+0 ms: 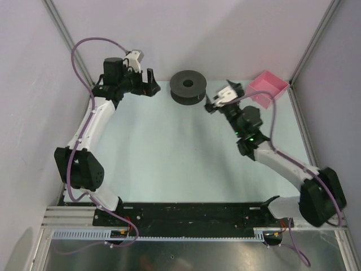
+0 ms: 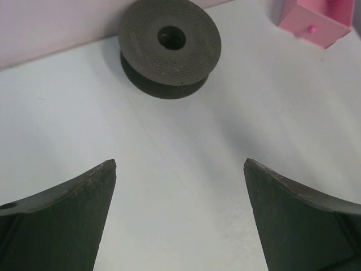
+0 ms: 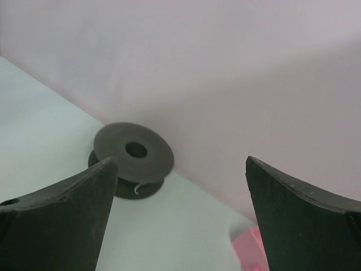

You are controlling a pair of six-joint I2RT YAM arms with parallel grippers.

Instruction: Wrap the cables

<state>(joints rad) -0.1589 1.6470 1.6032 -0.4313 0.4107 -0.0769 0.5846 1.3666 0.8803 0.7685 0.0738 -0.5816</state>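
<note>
A dark grey, round plastic spool (image 1: 188, 86) lay flat on one flange at the 12 o'clock edge of the pale green table (image 1: 180, 164), close to the back wall. Of the thin whitish wire (image 3: 137, 189) only a short curl showed, in the right wrist view, hanging at the spool's waist at about 6 o'clock. The rest was too fine to make out.

The left hand (image 1: 151, 84) stood at the spool's 9 o'clock, near but apart from it. Its two dark fingers (image 2: 84, 209) were spread wide and grasped nothing. The right hand (image 1: 210, 105) stood near the spool's 4 o'clock, likewise released, its fingers (image 3: 299, 214) splayed with nothing held between them.

A pink open-topped square box (image 1: 269, 88) sat at the table's 2 o'clock corner, at the spool's 3 o'clock, beyond the right hand.
</note>
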